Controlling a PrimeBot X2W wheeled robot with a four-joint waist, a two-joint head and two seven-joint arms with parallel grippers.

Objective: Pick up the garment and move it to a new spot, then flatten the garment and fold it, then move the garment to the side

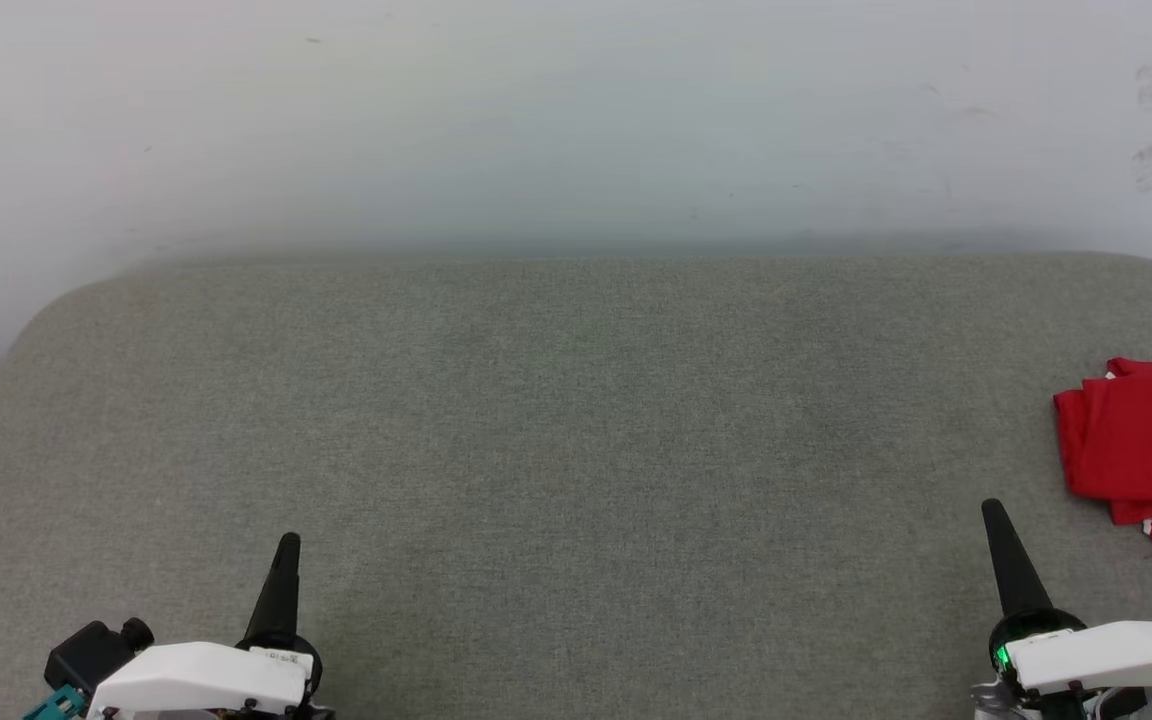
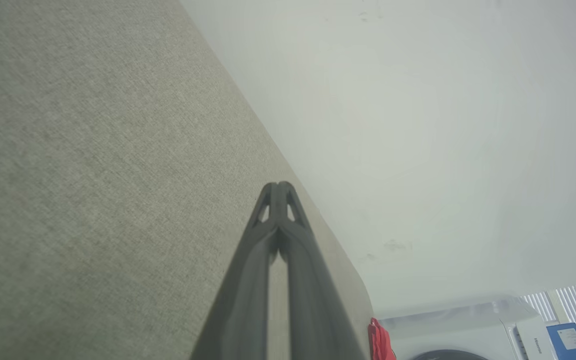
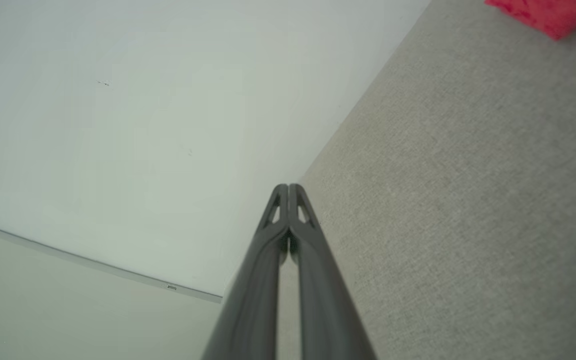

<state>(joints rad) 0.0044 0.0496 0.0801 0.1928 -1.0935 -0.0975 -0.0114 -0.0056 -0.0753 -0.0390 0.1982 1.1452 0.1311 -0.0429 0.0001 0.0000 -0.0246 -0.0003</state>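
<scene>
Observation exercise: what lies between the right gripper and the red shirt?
Nothing but bare grey table between right gripper and shirt, in the head view.

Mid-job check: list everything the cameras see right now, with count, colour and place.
garment: one, red with a bit of red-white trim, folded, at the table's right edge in the head view.
table: one, grey fabric top, against the wall.
wall: one, white, behind the table.
appliance: one, white, beyond the table's end in the left wrist view.
box: one, blue, beside the appliance.
left gripper: one, dark fingers, shut, holding nothing, lower left over the table.
right gripper: one, dark fingers, shut, holding nothing, lower right, apart from the garment.
</scene>
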